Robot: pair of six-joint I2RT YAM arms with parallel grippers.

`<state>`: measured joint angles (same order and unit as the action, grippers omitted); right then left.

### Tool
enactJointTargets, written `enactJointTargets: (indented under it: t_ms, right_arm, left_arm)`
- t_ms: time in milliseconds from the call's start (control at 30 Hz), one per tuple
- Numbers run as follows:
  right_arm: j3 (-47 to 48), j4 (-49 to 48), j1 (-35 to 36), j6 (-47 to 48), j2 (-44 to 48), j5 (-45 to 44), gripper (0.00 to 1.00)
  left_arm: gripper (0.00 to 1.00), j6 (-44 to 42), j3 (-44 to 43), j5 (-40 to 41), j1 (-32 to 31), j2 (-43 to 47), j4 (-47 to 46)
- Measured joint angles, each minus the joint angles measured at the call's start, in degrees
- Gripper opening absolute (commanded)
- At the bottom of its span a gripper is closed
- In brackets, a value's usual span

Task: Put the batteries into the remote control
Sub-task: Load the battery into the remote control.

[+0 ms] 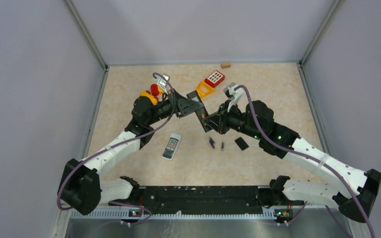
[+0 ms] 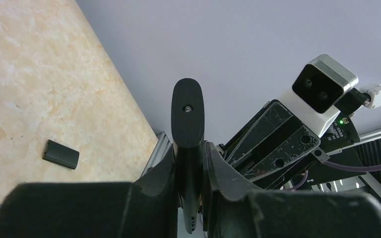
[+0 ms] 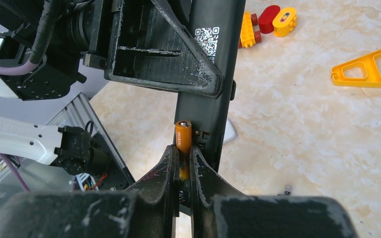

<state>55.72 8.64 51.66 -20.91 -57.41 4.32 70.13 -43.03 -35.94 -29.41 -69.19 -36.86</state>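
Our right claw point(image 3: 182, 151) was clamped on the orange-brown battery point(image 3: 183, 133), whose free end stood up against the back of the black remote point(image 3: 204, 111). Our left claw point(image 2: 190, 153) was closed on that black remote, gripping it by its broad faces above the middle of the table point(image 1: 278, 89). On the near side of both claws, the purplish-blue battery point(image 1: 211, 143) and the dark grey battery point(image 1: 222, 146) lay just beside each other, between a white remote point(image 1: 171, 146) on the left and a black cover point(image 1: 241, 144) on the right.
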Motion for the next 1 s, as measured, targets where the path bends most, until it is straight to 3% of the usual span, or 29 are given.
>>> enactJointTargets:
  t_ms: [500, 800, 1000]
  right_arm:
    - [0.3, 1.2, 0.1, 3.0, 0.0, 1.8, 0.08]
    - [0.4, 2.3, 0.1, 3.4, 0.0, 2.6, 0.24]
    - [0.6, 2.5, 0.3, 2.3, 0.0, 2.0, 0.28]
  left_arm:
    - [0.00, -0.2, 0.0, -0.9, 0.0, 0.0, 0.5]
    - [0.00, -0.7, -0.1, -1.1, 0.0, 0.0, 0.9]
    - [0.00, -1.0, -0.1, -0.6, 0.1, 0.0, 1.0]
